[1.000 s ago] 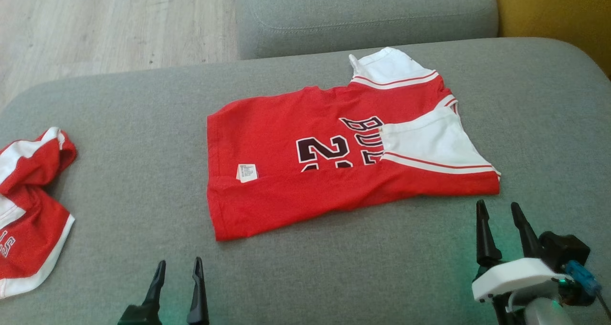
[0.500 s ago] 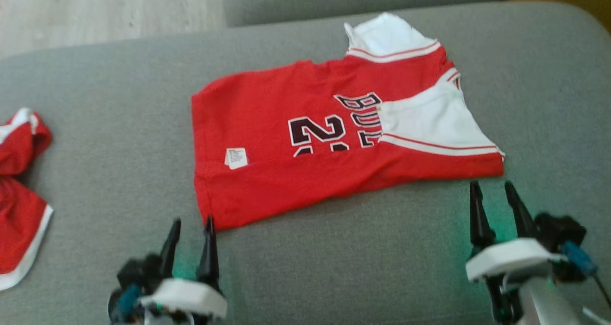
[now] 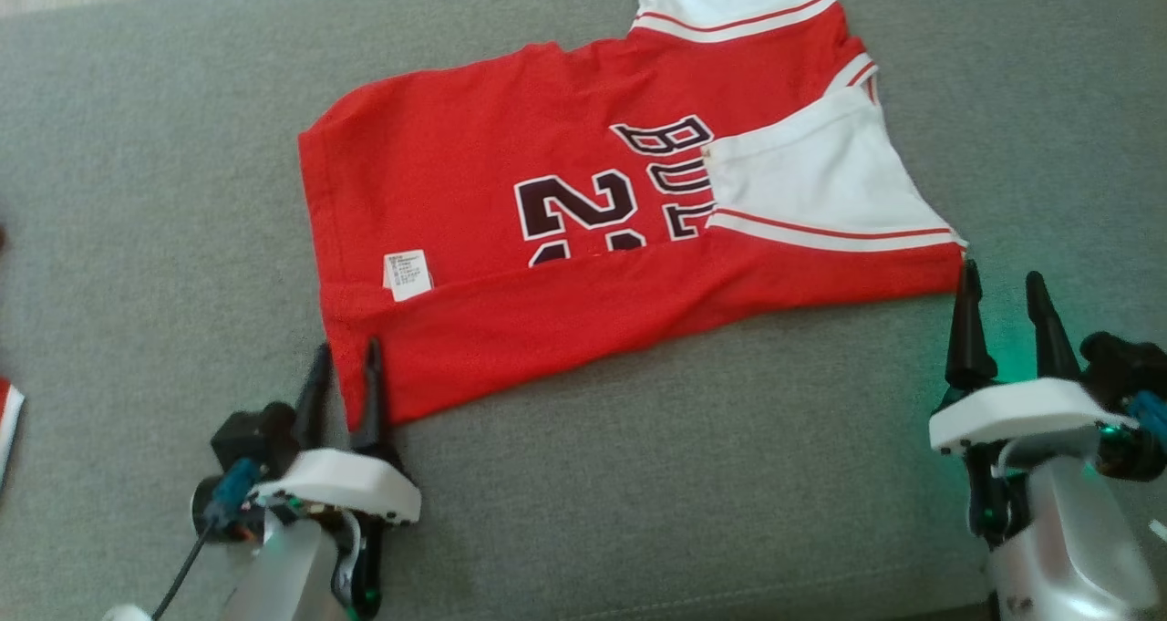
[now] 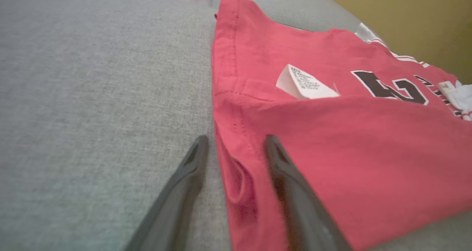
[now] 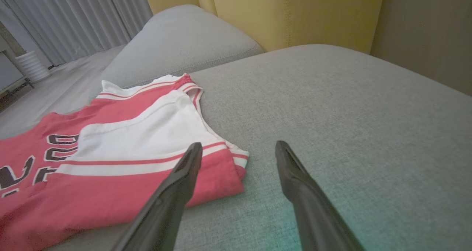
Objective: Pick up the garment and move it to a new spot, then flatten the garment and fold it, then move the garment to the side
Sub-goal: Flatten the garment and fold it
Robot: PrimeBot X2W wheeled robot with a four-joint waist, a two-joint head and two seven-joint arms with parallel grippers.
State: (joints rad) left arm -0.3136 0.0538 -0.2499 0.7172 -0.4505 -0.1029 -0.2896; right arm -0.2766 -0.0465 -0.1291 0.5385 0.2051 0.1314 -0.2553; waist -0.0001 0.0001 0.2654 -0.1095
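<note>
Straddling garment hem, left pincer

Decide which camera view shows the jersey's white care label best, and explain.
The left wrist view: the care label is close and large, its printed lines visible, lying on the red jersey. The head view shows it small, text unreadable. The right wrist view faces the jersey's white-panelled end.

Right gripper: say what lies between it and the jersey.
Only bare grey cushion: in the head view the jersey corner nearly meets the right gripper.
</note>
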